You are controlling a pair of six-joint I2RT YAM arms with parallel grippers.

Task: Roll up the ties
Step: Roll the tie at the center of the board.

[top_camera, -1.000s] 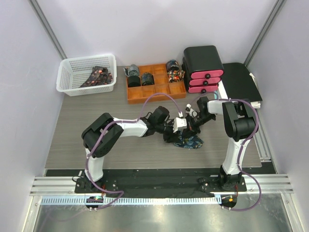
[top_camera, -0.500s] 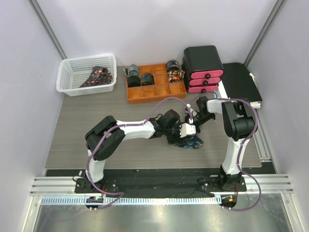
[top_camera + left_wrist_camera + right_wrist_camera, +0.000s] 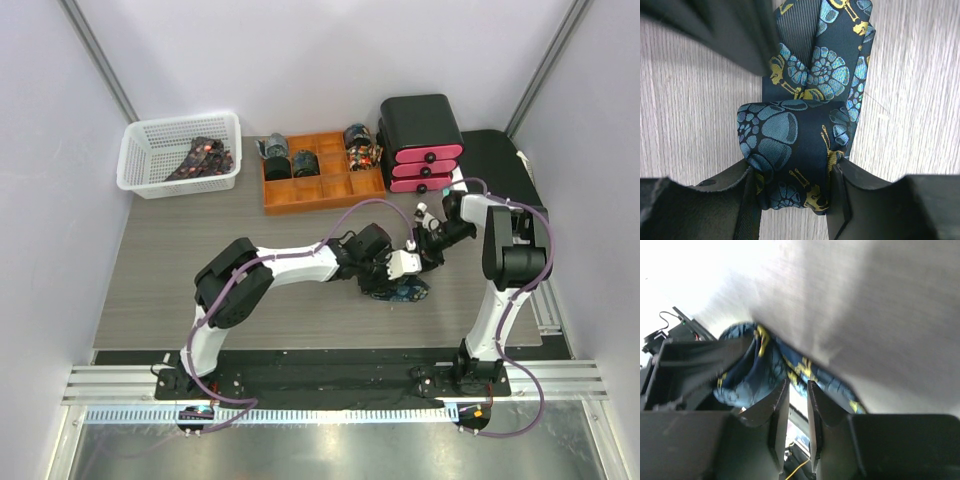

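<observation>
A dark navy tie with teal and gold pattern (image 3: 403, 293) lies on the grey table, right of centre. My left gripper (image 3: 390, 283) is shut on its coiled part; the left wrist view shows the roll (image 3: 790, 135) squeezed between the two black fingers of that gripper (image 3: 792, 175), with the flat tail running away from it. My right gripper (image 3: 425, 250) is just right of the roll. In the right wrist view its fingers (image 3: 780, 405) stand nearly together at the tie's loose part (image 3: 805, 367), with a narrow gap below.
A white basket (image 3: 140, 175) at the back left holds loose ties (image 3: 205, 155). An orange compartment tray (image 3: 330, 190) holds rolled ties (image 3: 275, 152). A black and pink drawer unit (image 3: 420, 140) and a black slab (image 3: 500, 170) stand at the back right.
Both grippers and the tie have shifted to the right. The left arm has stretched further out, and the right arm has drawn back toward the right edge.
</observation>
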